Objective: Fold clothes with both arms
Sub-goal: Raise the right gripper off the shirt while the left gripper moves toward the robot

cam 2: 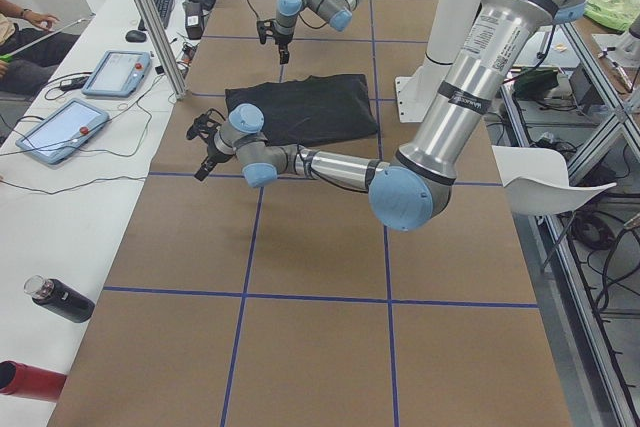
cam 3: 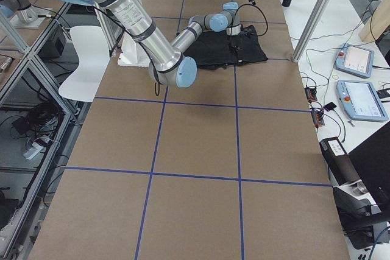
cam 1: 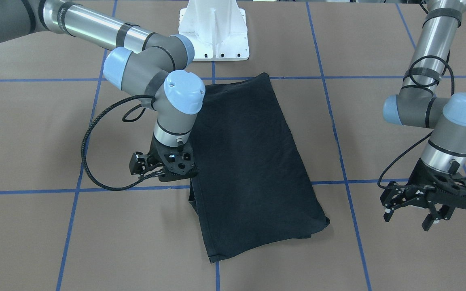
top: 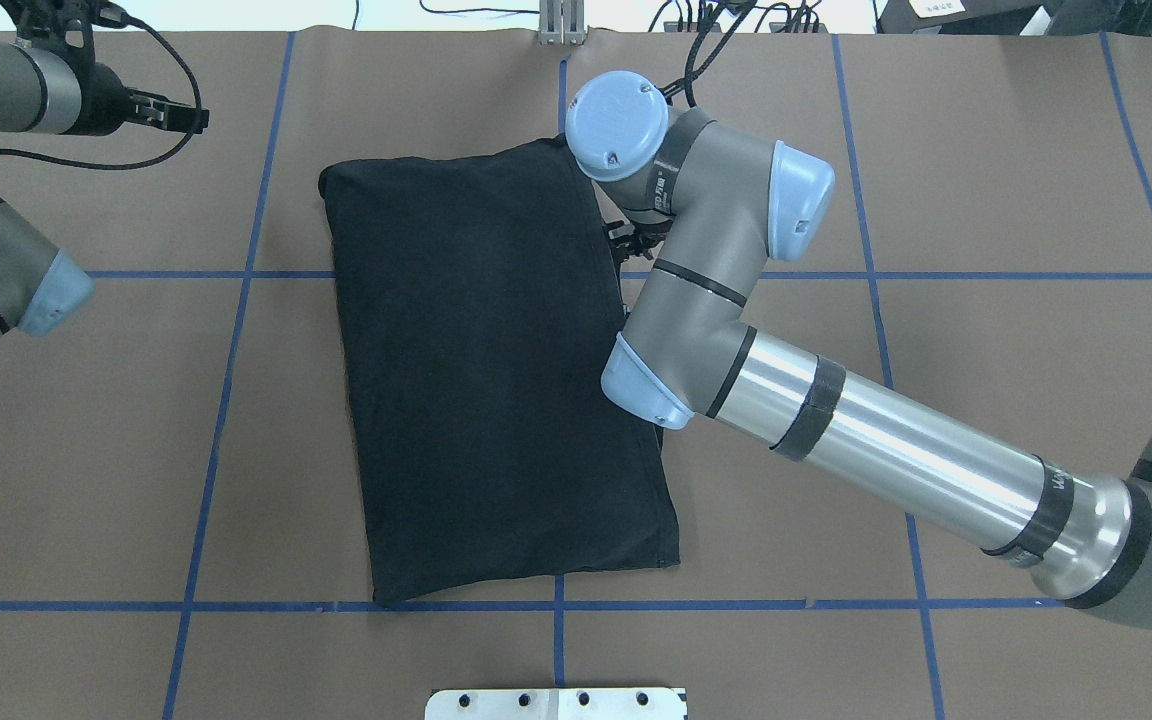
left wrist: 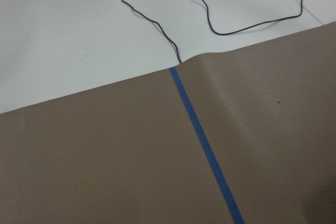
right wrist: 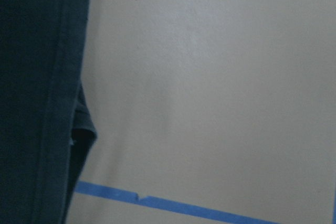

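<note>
Table point(cam 1: 34, 133): covered in brown paper and marked into squares by blue tape lines point(cam 1: 75, 190). The white pedestal base point(cam 1: 213, 28) stands at the middle of the robot's edge.

T-shirt point(cam 1: 253, 161): folded into a long black oblong that lies flat in the middle of the table, a little askew to the tape. One short end is just in front of the pedestal base and the other points toward the operators' edge. Only black cloth shows, with a hemmed edge along the side nearest the right arm.

Right arm point(top: 876, 430): reaches in from the robot's right, and its wrist hangs over the T-shirt's long edge on that side.

Right gripper point(cam 1: 175, 174): low at that long edge, near the corner toward the operators' edge. The wrist and mount cover most of its fingers, so I cannot tell whether they are spread or pinching, but they are clear of the cloth. Its wrist camera shows the hem on one side and bare paper on the other.

Left arm point(cam 1: 431, 52): bent down over the robot's left part of the table.

Left gripper point(cam 1: 413, 214): fingers spread and holding nothing, above bare paper toward the operators' edge, well apart from the T-shirt.

Cable point(cam 1: 85, 161): a black loop hanging beside the right wrist.
</note>
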You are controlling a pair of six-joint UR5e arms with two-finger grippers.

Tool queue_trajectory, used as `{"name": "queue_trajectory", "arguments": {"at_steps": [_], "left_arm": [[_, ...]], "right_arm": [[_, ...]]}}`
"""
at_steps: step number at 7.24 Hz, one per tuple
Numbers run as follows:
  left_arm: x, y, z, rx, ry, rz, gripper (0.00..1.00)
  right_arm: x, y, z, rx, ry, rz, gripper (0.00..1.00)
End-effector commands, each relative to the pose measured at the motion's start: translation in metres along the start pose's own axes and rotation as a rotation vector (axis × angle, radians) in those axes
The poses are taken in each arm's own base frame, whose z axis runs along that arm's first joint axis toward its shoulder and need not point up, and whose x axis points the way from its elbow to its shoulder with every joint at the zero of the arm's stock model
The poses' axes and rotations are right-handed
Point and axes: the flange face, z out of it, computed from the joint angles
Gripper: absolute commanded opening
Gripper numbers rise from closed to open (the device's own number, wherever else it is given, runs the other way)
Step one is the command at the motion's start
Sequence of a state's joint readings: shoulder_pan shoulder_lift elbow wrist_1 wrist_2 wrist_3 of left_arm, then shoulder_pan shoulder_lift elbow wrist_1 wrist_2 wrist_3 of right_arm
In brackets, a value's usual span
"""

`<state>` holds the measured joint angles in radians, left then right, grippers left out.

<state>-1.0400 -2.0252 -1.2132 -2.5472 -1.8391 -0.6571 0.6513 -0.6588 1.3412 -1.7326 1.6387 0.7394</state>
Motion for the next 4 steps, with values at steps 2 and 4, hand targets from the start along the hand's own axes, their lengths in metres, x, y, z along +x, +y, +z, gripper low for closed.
{"name": "queue_trajectory", "arguments": {"at_steps": [2, 4], "left_arm": [[0.035, -0.005, -0.038, -0.04, 0.152, -0.152, 1.0], [0.073, 0.032, -0.088, -0.047, 0.233, -0.196, 1.0]], "right_arm": [[0.013, -0.015, -0.018, 0.017, -0.132, 0.037, 1.0], [0.061, 0.036, -0.025, 0.053, -0.178, 0.03, 1.0]]}}
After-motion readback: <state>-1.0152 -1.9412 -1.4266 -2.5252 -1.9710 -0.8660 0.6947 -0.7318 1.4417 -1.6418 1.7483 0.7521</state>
